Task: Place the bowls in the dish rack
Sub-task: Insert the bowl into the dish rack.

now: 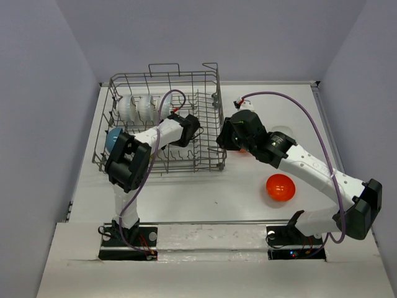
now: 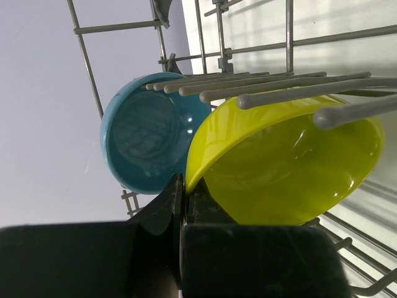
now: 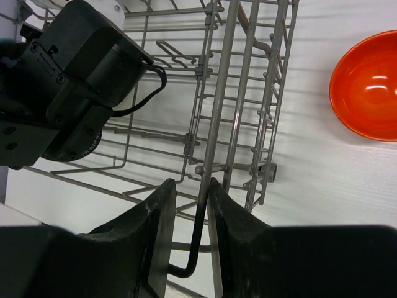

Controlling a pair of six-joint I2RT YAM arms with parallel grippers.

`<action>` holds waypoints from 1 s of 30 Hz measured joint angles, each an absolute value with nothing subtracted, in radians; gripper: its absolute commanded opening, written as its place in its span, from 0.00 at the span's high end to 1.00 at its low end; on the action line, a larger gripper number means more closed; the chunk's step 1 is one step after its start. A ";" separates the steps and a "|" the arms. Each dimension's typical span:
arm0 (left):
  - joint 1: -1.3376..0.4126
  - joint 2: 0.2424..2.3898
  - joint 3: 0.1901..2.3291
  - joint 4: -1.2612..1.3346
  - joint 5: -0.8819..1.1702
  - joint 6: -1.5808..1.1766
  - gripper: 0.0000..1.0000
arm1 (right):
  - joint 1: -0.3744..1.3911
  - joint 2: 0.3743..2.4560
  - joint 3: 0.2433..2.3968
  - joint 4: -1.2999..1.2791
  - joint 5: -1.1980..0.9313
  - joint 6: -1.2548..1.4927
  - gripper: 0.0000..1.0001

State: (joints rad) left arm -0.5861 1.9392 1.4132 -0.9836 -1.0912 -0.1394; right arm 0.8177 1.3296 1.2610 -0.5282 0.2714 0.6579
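We see the left hand [image 2: 181, 205] closed on the rim of a yellow-green bowl [image 2: 291, 167] inside the dish rack [image 1: 162, 121], upper left of the top view, beside a blue bowl [image 2: 149, 139]. The right hand [image 3: 188, 205] has a rack wire between its fingers. An orange bowl [image 1: 280, 187] sits on the desk [image 1: 211, 198].

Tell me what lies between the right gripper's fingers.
A grey wire of the dish rack runs between the right gripper's fingers, shown in the right wrist view.

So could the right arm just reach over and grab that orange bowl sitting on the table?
Probably not right now: its right gripper is part open around a wire of the grey dish rack. The glossy orange bowl lies uncovered nearby.
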 measured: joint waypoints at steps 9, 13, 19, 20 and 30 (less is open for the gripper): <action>-0.567 1.908 1.413 -0.995 -1.088 -0.144 1.00 | 0.818 1.330 1.261 -0.524 0.270 0.658 0.68; -0.560 1.891 1.413 -1.000 -1.090 -0.149 1.00 | 0.818 1.330 1.261 -0.524 0.270 0.658 0.68; -0.552 1.852 1.413 -1.001 -1.093 -0.155 1.00 | 0.818 1.330 1.259 -0.523 0.270 0.658 0.68; -0.552 1.843 1.413 -1.002 -1.095 -0.155 1.00 | 0.818 1.330 1.259 -0.523 0.270 0.658 0.68; -0.536 1.812 1.427 -1.013 -1.100 -0.166 1.00 | 0.818 1.330 1.248 -0.513 0.268 0.659 0.68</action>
